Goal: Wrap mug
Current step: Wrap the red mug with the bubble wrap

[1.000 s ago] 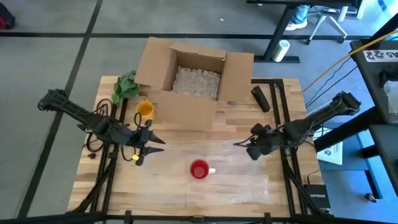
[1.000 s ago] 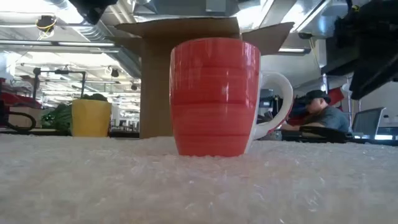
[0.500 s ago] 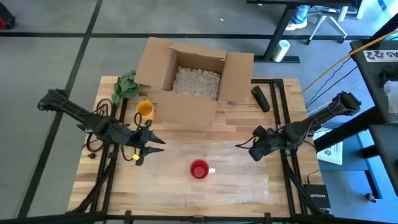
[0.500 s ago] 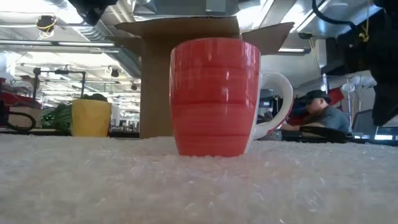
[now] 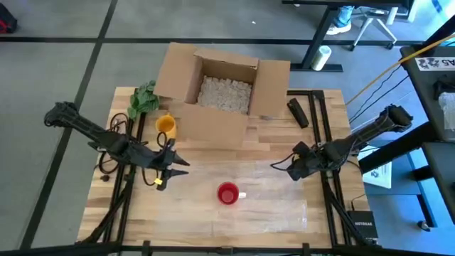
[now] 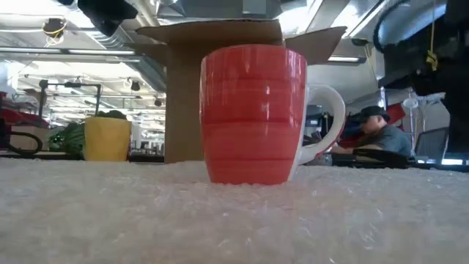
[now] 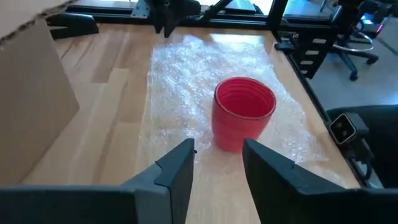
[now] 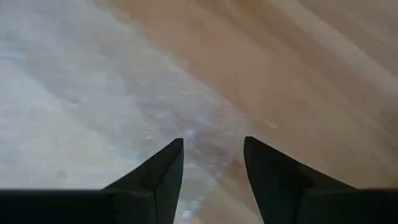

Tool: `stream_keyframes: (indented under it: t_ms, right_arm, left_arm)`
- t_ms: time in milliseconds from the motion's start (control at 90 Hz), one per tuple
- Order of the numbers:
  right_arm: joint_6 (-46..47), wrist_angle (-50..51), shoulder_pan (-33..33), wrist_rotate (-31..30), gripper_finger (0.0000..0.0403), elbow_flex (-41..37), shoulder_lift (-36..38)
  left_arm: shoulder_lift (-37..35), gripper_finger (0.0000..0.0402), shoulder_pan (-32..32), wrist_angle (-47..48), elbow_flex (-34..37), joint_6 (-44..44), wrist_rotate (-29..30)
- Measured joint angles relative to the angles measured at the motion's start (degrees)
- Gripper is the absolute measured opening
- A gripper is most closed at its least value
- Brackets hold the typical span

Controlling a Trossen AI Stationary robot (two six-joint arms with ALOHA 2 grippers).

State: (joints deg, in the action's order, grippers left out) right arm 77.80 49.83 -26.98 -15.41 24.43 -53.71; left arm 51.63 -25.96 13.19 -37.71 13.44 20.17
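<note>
A red mug [image 5: 227,193] [image 6: 253,114] [image 7: 244,118] with a white handle [image 6: 326,125] stands upright on its base, on a clear bubble-wrap sheet [image 5: 270,203] [image 7: 180,81] spread flat on the wooden table. My left gripper [image 5: 181,167] [image 7: 217,148] is open over the sheet's left part and points at the mug, a short way from it. My right gripper [image 5: 273,165] [image 8: 213,143] is open above the sheet's far right part [image 8: 74,93], to the right of the mug and beyond it, with nothing between its fingers.
An open cardboard box [image 5: 224,85] of packing peanuts stands at the far middle. A yellow cup [image 5: 165,124] and a green bundle [image 5: 144,98] are at the far left. A black object [image 5: 297,112] lies at the far right. A person [image 6: 381,136] sits in the room behind.
My right gripper has drawn back a little toward the table's right edge. The mug and the sheet have stayed where they were.
</note>
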Motion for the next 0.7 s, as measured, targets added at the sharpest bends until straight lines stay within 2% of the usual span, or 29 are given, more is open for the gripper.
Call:
stream_keyframes:
  t_ms: [211,400,578,700]
  right_arm:
    - [-0.2,-10.75,0.0,0.12,0.0154,-4.82,-0.02]
    - [1.7,-11.23,0.0,1.52,0.0154,-6.56,0.0]
    - [1.63,-11.29,-0.02,-0.19,0.0153,-6.6,-0.02]
    - [1.47,-11.41,-0.02,-1.42,0.0124,-6.66,-0.02]
  left_arm:
    - [0.05,0.0121,0.0,-0.1,0.0,0.34,-0.01]
    - [0.07,0.0121,0.0,-0.17,0.0,1.01,0.0]
    - [0.07,0.0121,0.0,-0.17,0.0,1.15,-0.01]
    - [0.07,0.0121,0.0,-0.15,0.0,1.15,0.0]
